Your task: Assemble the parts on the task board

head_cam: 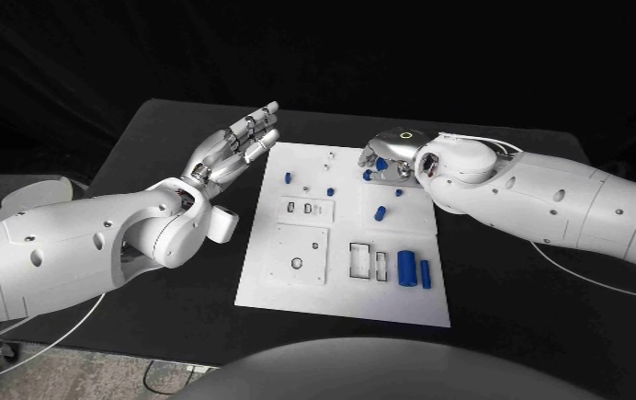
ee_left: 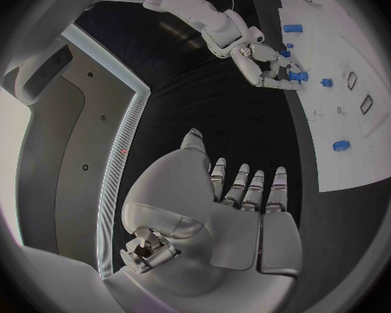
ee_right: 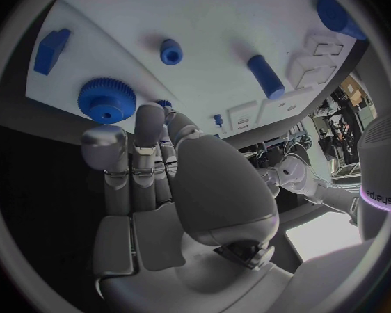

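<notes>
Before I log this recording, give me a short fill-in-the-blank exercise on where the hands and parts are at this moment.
1. The left hand holds ____, its fingers spread beside the task board.
2. The right hand reaches over the board's far ____ corner as the head view shows it.
3. In the right wrist view, the toothed blue part by the right hand's fingertips is a ____.
4. The small parts on the board are ____ in colour.

Missing words: nothing; right; gear; blue

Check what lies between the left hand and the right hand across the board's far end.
In the head view, between the left hand and right hand lies the board's white far end, carrying several small blue parts.
</notes>
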